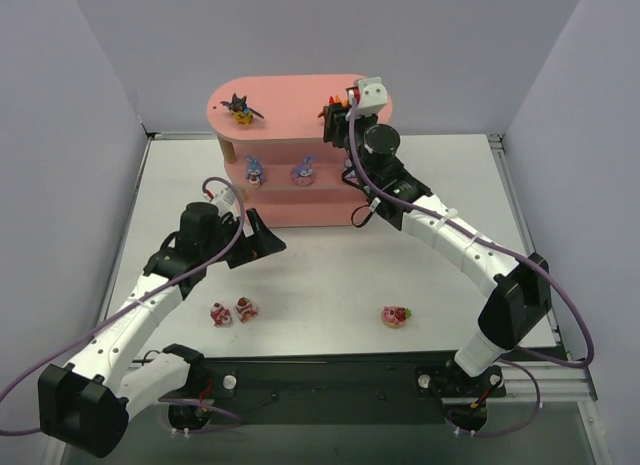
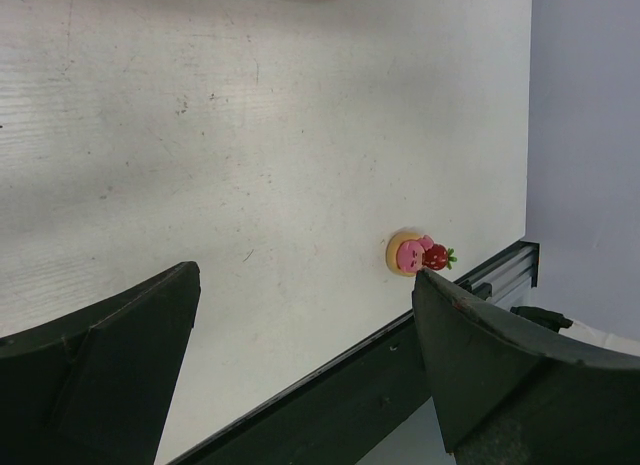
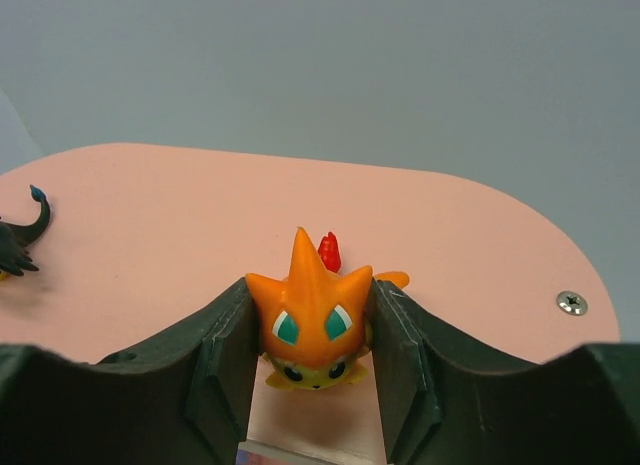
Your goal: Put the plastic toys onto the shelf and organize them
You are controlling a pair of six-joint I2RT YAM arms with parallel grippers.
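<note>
The right gripper [image 3: 310,370] is closed on the orange toy [image 3: 310,320]. Its two dark fingers [image 3: 225,365] press the figurine from both sides, and the face of the toy looks toward the wrist camera. In the top view this gripper [image 1: 335,120] is over the right end of the top board of the pink shelf [image 1: 290,95]. It is not possible to tell if the toy already stands on the board or hangs just above it.

On the left part of the same board stands the black bat-like toy [image 1: 240,109], well apart from the gripper (the right wrist view shows only its tail and one wing at the left edge). On the middle tier two purple-blue bunnies [image 1: 255,171] stand near each other. The right arm covers the right part of this tier, so a third one cannot be confirmed.

The left gripper [image 1: 262,240] hovers over the white table [image 1: 330,275] in front of the shelf. Its jaws stand wide apart and there is nothing between them.

Three red-and-white toys lie on the table near the arm bases. Two of them [image 1: 233,312] are just beside each other on the left, and the third one [image 1: 396,317] is alone on the right. The left wrist view also shows this single toy [image 2: 418,253], close to the table edge.
</note>
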